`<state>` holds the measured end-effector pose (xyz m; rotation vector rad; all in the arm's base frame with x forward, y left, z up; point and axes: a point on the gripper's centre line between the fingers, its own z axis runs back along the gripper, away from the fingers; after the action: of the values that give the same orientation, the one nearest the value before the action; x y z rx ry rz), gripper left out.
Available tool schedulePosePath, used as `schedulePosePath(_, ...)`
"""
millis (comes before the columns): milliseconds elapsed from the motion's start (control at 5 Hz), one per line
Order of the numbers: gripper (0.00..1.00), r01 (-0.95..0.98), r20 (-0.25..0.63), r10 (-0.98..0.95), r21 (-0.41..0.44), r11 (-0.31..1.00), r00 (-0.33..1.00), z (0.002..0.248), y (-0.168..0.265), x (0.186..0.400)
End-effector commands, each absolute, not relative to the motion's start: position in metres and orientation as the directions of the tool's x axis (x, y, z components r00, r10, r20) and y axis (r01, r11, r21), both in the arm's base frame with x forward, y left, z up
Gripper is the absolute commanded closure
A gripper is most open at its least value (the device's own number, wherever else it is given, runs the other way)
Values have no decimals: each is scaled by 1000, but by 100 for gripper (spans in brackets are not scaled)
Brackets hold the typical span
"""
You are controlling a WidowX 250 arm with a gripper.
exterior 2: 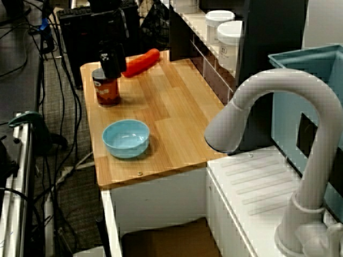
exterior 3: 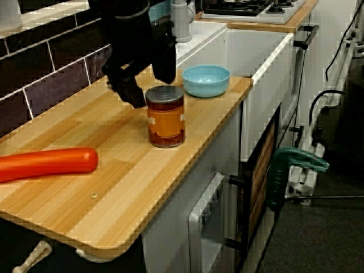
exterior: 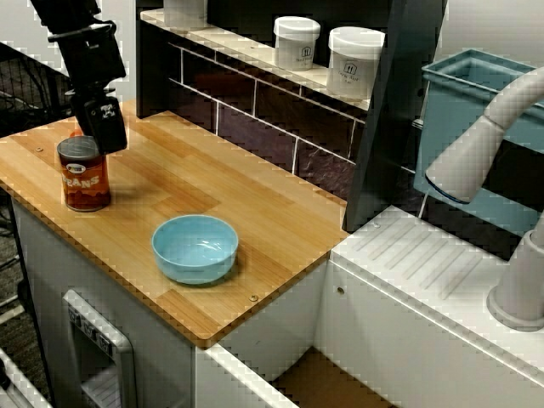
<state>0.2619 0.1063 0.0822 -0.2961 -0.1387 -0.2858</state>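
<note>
just beside the tool [exterior: 104, 129] stands a can [exterior: 83, 174] labelled "beans".

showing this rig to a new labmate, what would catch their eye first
The black gripper hangs with fingers apart right at the top of a red-brown bean can, near one end of the wooden counter. A light blue bowl sits empty near the counter's front edge. A long orange carrot-like piece lies beyond the can at the counter's end.
</note>
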Motion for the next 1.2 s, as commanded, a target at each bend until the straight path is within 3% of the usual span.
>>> schedulePosePath(0,0,226,237,-155,-308,924,959,131,105,287)
schedulePosePath(200,0,232,239,-164,-290,928,957,147,109,281)
schedulePosePath(800,0,247,116,-228,-201,948,967,147,131,215)
schedulePosePath(1000,0,234,115,-214,-194,953,970,140,134,197)
